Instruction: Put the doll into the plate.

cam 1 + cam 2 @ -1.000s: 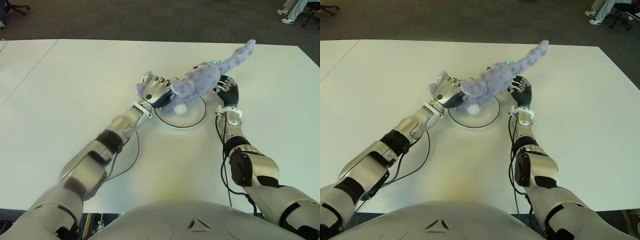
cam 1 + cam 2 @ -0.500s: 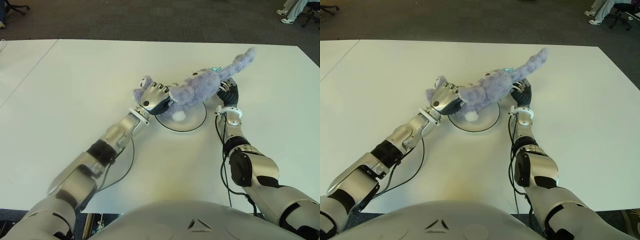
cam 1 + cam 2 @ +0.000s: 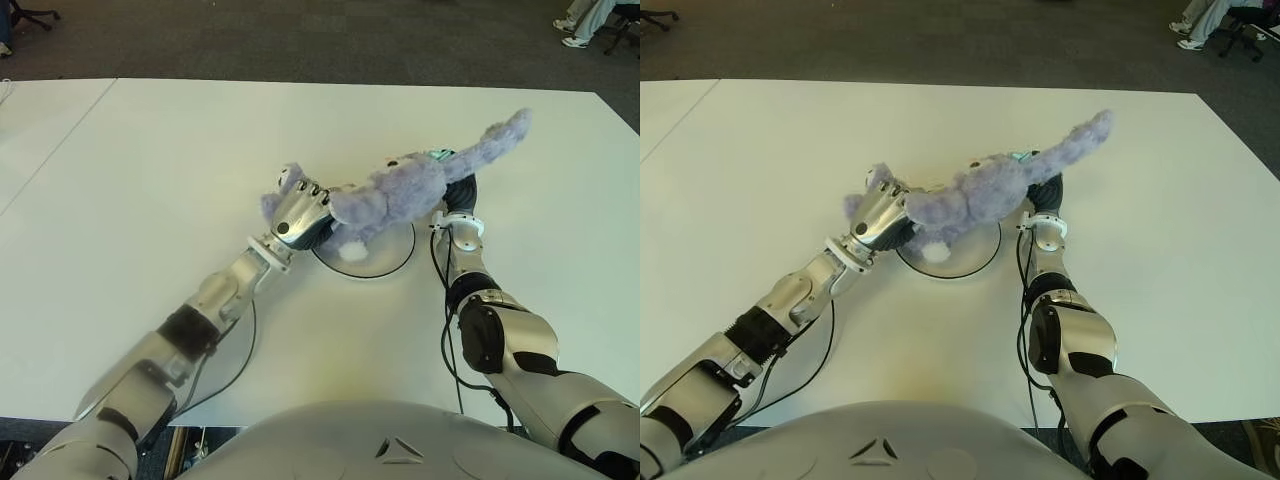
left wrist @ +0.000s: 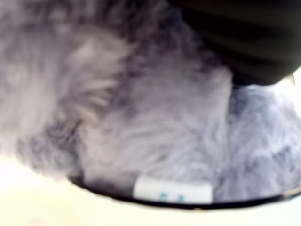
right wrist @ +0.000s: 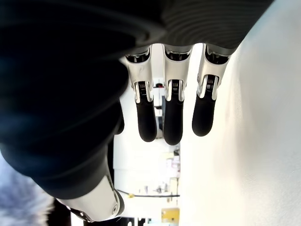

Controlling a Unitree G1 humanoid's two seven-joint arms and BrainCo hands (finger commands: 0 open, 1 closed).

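Note:
The doll point(image 3: 405, 188) is a purple plush animal, stretched slantwise over the white round plate point(image 3: 388, 258) in mid-table. My left hand point(image 3: 298, 212) is shut on its foot end at the plate's left edge. The long ears stick out up and to the right. In the left wrist view fur fills the picture, with a white tag point(image 4: 171, 190) just above the plate's dark rim point(image 4: 268, 200). My right hand point(image 3: 461, 196) shows just right of the plate, under the doll's head end. Its fingers point(image 5: 172, 117) hang straight and hold nothing.
The white table point(image 3: 150, 180) spreads wide on both sides. A second table point(image 3: 35, 130) adjoins on the left. A black cable point(image 3: 238, 345) loops beside my left forearm. Dark carpet lies beyond the far edge, with a person's feet point(image 3: 578, 28) at the top right.
My left hand has drawn the doll slightly nearer and lower over the plate. The doll's ears have swung to the right. My right hand has stayed beside the plate.

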